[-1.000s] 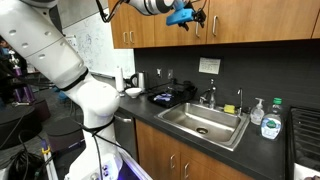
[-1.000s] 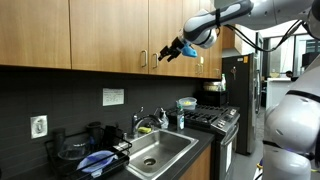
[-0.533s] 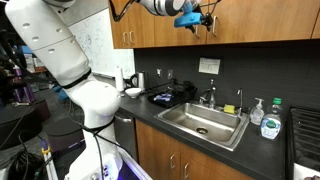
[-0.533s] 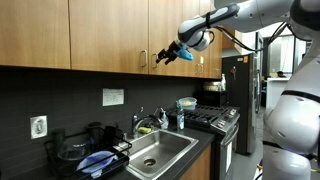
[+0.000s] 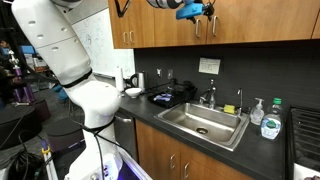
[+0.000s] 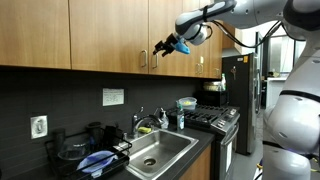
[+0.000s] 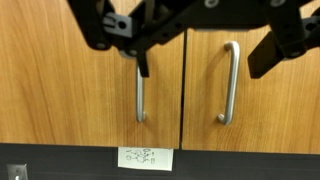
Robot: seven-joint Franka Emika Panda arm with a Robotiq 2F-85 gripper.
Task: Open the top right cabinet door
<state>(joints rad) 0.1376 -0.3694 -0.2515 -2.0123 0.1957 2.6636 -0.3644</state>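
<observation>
The top right cabinet door (image 7: 275, 115) is flat brown wood with a slim silver bar handle (image 7: 231, 85) at its lower left. It also shows in both exterior views, door (image 5: 260, 20) and door (image 6: 190, 66). My gripper (image 7: 207, 60) hangs open just in front of the doors, and its black fingers enter the wrist view from the top. One finger (image 7: 142, 62) overlaps the neighbouring door's handle (image 7: 140, 100); the other finger (image 7: 272, 55) lies right of the target handle. Nothing is held. In both exterior views the gripper (image 5: 200, 11) (image 6: 163, 49) hovers close to the paired handles.
Below the cabinets run a dark backsplash with a paper note (image 7: 146, 157) and a counter with a steel sink (image 5: 205, 122). There are also a faucet (image 5: 211, 95), soap bottles (image 5: 270, 120), a dish rack (image 6: 95, 155) and a stove (image 6: 215, 115). The robot's white base (image 5: 106, 163) stands beside the counter.
The gripper has risen a little and shifted along the cabinet front toward the handles. Its jaws stay open.
</observation>
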